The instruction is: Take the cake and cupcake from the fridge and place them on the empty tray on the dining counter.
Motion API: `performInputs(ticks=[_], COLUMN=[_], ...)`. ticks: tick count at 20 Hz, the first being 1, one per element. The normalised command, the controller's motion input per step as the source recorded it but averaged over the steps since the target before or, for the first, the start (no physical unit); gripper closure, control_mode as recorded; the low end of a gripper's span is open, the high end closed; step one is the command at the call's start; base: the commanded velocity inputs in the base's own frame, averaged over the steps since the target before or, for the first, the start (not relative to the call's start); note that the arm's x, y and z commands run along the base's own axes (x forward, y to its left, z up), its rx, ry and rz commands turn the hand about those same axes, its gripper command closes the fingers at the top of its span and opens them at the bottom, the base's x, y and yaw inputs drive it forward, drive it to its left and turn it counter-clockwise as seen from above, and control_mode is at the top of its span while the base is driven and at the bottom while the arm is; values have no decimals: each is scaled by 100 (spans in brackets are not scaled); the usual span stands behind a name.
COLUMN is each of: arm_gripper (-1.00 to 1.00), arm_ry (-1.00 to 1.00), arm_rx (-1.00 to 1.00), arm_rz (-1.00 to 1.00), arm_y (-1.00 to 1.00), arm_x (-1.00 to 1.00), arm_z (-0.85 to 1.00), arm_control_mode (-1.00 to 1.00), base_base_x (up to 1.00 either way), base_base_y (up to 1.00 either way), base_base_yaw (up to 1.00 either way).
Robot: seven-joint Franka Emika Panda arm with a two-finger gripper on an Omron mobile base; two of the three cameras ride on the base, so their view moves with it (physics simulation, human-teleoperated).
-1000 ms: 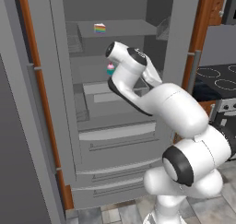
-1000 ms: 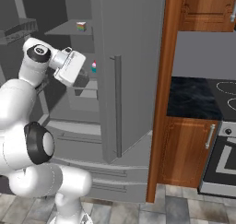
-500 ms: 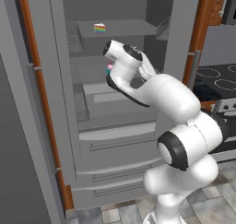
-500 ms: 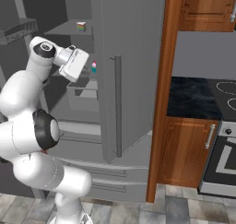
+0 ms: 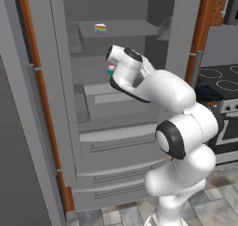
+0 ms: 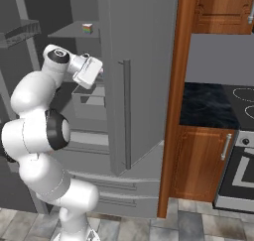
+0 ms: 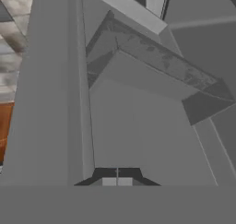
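Note:
The fridge [image 5: 116,141] stands with its left door swung open. The cake [image 5: 100,29], a white-topped slice with rainbow layers, sits on the upper shelf, also seen as the cake [image 6: 88,28]. One shelf lower, the pink-and-teal cupcake [image 5: 110,69] peeks out just left of my white hand [image 5: 124,72]. I cannot tell whether the hand touches it. My gripper [image 7: 117,176] is shut, its two dark tips pressed together with nothing between them, facing grey fridge walls and a bin. The tray and the dining counter are out of view.
The open fridge door [image 5: 28,127] fills the left side. The partly open right fridge door [image 6: 139,86] with its long handle is beside my arm. Further right are a wooden cabinet [image 6: 198,160], a black countertop [image 6: 208,103] and a stove [image 5: 223,81].
The arm's elbow has swung up and closer to the fridge, and the hand has moved slightly toward the right door. Cake and cupcake have not moved.

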Motion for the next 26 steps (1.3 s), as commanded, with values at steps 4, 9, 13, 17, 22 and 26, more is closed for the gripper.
performInputs(ticks=[4,9,13,17,22,26], arm_gripper=[100,100,100,100,100,100], arm_ry=[2,2,2,8,4,1], arm_rx=[-3,-5,-8,-2,0,0], arm_rz=[-1,-13,-13,-22,-27,-27], arm_y=[-21,-58,-57,-97,-100,-100], arm_x=[2,0,0,-46,-85,-62], arm_z=[-19,-13,-11,-1,0,0], arm_control_mode=[-100,-100,-100,-100,-100,-100], base_base_x=[0,0,0,0,0,0], base_base_y=[0,0,0,0,0,0], base_base_yaw=[0,0,0,0,0,0])
